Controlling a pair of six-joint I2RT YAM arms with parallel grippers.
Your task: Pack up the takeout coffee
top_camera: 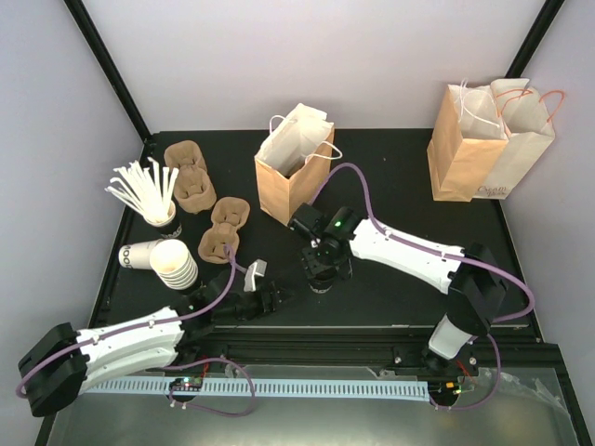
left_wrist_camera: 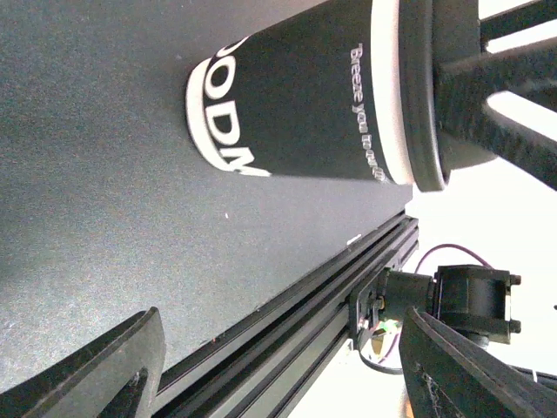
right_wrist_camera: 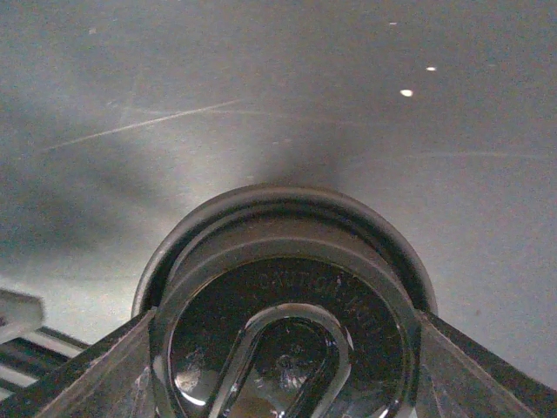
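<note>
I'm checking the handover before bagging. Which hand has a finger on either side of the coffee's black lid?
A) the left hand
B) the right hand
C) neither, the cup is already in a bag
B: in its own wrist view the right hand has a finger at each side of the lid of the takeout coffee, which stands on the table, while the left hand is open and apart from the cup.
</note>
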